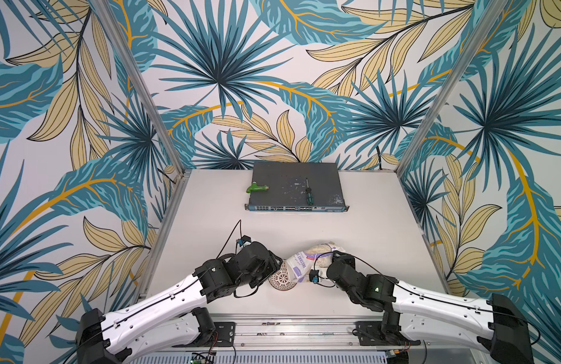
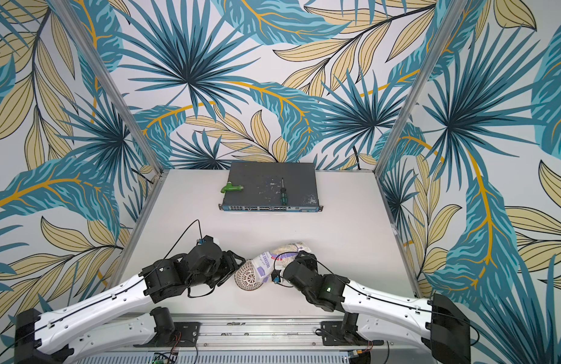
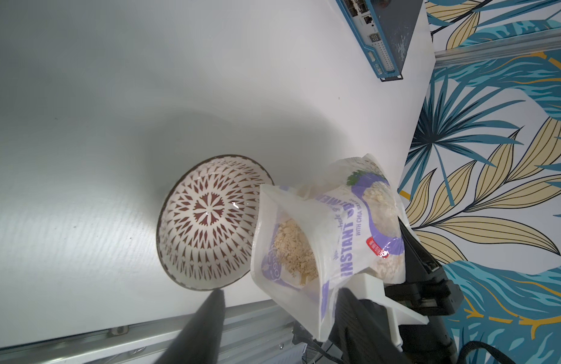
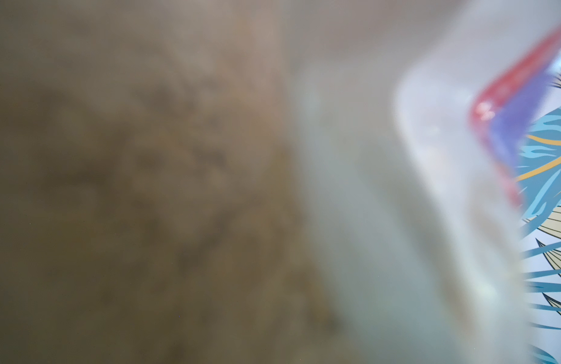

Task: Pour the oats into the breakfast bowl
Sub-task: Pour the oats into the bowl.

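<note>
Both arms angled inward (wrists close together), left gripper (image 1: 277, 264) spread, right gripper (image 1: 336, 256) clamped on oats pouch (image 1: 304, 261)

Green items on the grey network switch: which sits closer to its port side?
The green-handled screwdriver: its handle nearly reaches the port edge of the grey network switch. The green plastic fitting lies further back.

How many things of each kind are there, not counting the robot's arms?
Patterned bowl: 1
Bag of oats: 1
Green-handled screwdriver: 1
Green plastic tap: 1
Flat grey box with ports: 1
Total: 5
</note>
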Tool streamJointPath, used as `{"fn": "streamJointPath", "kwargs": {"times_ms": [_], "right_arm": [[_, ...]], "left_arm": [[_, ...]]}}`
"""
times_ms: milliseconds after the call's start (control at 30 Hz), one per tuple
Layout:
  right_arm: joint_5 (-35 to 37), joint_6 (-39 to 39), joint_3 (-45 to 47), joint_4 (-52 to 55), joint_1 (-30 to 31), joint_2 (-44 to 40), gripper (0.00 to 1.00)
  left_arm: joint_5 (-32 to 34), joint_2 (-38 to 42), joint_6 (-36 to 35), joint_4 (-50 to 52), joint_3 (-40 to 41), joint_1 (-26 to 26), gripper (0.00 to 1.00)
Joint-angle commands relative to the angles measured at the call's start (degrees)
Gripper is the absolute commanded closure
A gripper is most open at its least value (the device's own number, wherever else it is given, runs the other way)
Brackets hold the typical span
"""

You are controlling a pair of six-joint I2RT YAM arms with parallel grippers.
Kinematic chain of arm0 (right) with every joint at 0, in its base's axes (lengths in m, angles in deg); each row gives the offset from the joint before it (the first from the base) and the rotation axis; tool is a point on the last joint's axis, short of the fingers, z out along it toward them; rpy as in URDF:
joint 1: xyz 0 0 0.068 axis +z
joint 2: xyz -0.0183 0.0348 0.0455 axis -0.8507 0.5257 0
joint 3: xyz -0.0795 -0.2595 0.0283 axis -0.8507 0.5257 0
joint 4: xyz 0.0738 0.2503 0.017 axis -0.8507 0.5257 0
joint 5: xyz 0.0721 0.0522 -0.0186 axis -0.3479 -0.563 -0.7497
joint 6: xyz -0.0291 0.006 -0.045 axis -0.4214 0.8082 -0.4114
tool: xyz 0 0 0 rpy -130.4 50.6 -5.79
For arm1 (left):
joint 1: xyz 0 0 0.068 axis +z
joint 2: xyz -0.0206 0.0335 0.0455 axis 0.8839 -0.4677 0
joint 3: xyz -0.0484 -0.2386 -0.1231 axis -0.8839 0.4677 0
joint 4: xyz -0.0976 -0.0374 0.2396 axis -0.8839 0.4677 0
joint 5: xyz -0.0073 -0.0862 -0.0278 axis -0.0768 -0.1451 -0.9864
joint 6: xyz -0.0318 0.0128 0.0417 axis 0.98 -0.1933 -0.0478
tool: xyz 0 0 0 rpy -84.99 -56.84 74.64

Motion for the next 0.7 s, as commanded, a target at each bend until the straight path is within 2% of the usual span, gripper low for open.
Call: {"fn": "streamJointPath", "kwargs": {"times_ms": [0, 333, 433, 667], "right_arm": [[5.2, 0.3, -3.2, -8.6, 0.6, -1.4, 1.00], [8.3, -1.6, -3.1, -9.7, 1.5, -0.1, 1.00], [9.2, -2.2, -3.3, -10.1, 1.6, 0.3, 1.00], [11.2, -3.3, -4.3, -10.1, 2.1, 1.4, 1.00]], "left_arm": [[1.5, 0.8, 0.8, -1.5, 0.3, -0.4, 0.40], [2.4, 0.1, 1.7, -2.3, 0.0, -1.8, 0.40], [4.8, -0.2, 1.7, -1.8, -0.5, -2.6, 0.40], [4.4, -1.8, 2.2, -3.1, -0.4, -3.4, 0.40]]}}
